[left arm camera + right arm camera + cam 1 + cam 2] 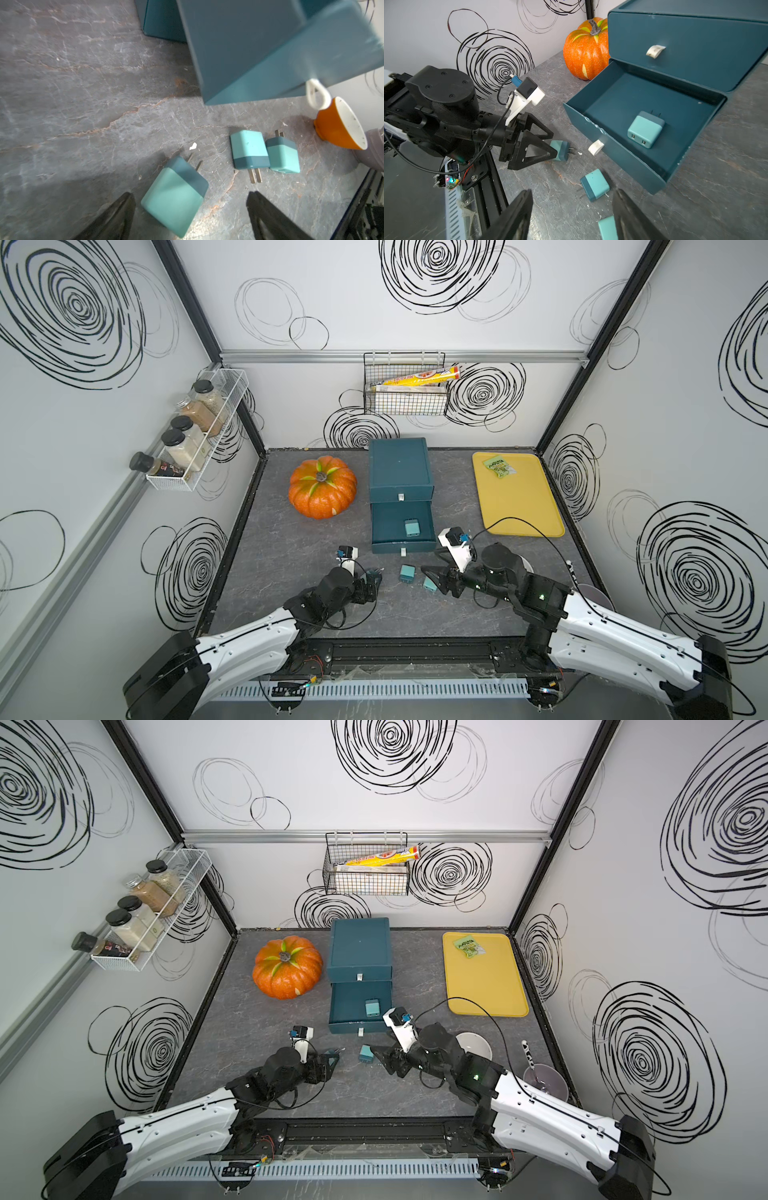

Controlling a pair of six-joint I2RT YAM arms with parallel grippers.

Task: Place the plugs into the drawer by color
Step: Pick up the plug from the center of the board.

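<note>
The dark teal drawer chest [399,470] stands at the middle back, with one drawer [384,531] pulled out below a shut one. One teal plug [411,527] lies inside the pulled-out drawer [612,99]. Three teal plugs lie on the table in front of it. One plug [174,195] sits between the fingers of my left gripper [189,195], which is open and not touching it. My right gripper [573,207] is open over the table, with a second plug [595,185] just ahead and a third [607,228] beside one finger.
An orange pumpkin [322,487] sits left of the chest. A yellow tray [517,506] with a green packet [498,466] lies at the back right. A purple bowl [544,1081] and an orange bowl [332,126] stand near the right arm.
</note>
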